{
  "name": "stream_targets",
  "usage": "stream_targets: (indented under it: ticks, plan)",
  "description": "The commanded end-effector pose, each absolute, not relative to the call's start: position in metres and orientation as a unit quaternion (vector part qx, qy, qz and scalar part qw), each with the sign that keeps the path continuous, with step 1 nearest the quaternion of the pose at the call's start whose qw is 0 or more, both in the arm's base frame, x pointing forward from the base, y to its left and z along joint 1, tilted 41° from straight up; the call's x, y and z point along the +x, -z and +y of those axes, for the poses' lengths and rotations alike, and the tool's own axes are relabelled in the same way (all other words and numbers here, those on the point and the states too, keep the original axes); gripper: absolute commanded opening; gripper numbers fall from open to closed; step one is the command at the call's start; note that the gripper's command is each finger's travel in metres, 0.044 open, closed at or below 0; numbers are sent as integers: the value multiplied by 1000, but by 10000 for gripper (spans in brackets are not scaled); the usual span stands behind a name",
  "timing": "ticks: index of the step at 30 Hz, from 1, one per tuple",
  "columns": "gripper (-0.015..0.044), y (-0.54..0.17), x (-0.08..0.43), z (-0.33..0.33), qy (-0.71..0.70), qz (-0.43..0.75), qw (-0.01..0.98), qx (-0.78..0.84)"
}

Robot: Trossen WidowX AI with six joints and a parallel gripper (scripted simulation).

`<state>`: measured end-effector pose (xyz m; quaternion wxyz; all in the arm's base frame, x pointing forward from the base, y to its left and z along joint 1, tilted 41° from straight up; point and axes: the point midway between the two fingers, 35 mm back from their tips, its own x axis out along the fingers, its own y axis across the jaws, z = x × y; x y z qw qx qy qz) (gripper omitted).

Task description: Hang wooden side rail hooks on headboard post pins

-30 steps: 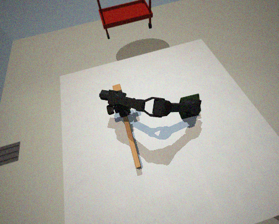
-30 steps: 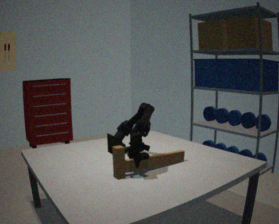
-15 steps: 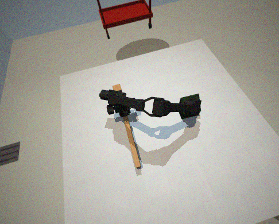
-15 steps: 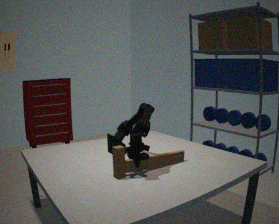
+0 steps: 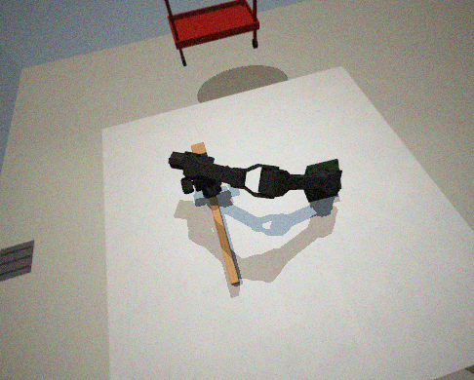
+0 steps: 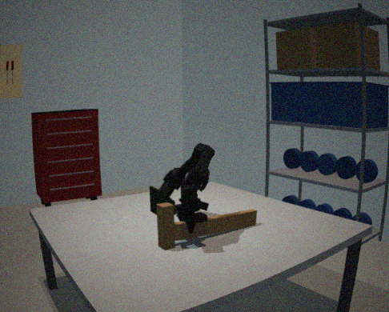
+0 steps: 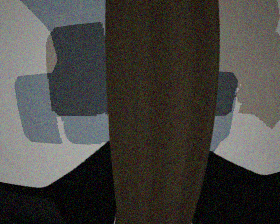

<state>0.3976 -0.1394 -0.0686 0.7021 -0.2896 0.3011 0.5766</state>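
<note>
The wooden side rail [image 5: 225, 244] [image 6: 236, 218] [image 7: 162, 100] runs from the headboard post to the right in the exterior view. The headboard post [image 5: 198, 147] [image 6: 166, 226] stands upright on the table. My gripper [image 6: 192, 229] is shut on the rail near its post end, the rail passing between the fingers in the wrist view. The rail's near end is beside the post's face; whether they touch is not clear. The steel hooks, the slot and the pins are hidden in all views. Whether the far end touches the table cannot be told.
The arm's base [image 5: 323, 182] stands on the white table [image 5: 161, 331] [image 6: 120, 272], with the arm reaching over the rail. Beyond the table are a red cart [image 5: 215, 23], a red drawer cabinet [image 6: 68, 156] and a shelf rack [image 6: 316, 73].
</note>
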Motion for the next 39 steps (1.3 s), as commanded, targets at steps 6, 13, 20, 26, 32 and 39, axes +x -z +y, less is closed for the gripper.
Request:
stream_targets:
  ticks: [6,13,20,26,32,39]
  plan:
    - [0,69,396,-145,-573,302,703,-292]
    - [0,70,397,-145,-573,302,703,-292]
    - [0,70,397,-146,-573,302,703,-292]
    - [0,70,397,-147,-573,302,703,-292]
    - [0,70,396,-148,-573,302,703,-292]
    - [0,71,396,-148,-573,302,703,-292]
